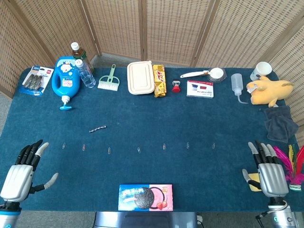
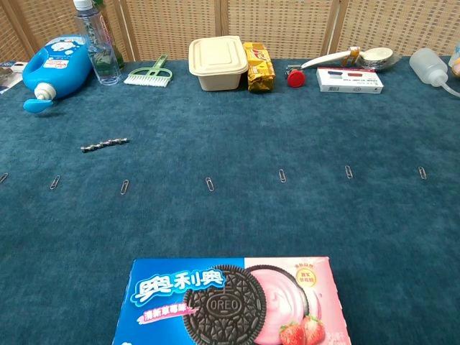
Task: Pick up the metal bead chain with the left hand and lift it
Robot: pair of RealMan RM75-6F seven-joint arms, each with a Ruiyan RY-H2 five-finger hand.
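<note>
The metal bead chain lies stretched out on the blue cloth, left of centre; the chest view shows the chain at its left side. My left hand hovers at the table's near left corner, fingers spread and empty, well short of the chain. At the near right corner my right hand is also spread with nothing in it. Neither hand appears in the chest view.
A row of paper clips crosses the table just in front of the chain. An Oreo box sits at the front edge. Along the back stand a blue detergent bottle, a brush, a lunch box and other items.
</note>
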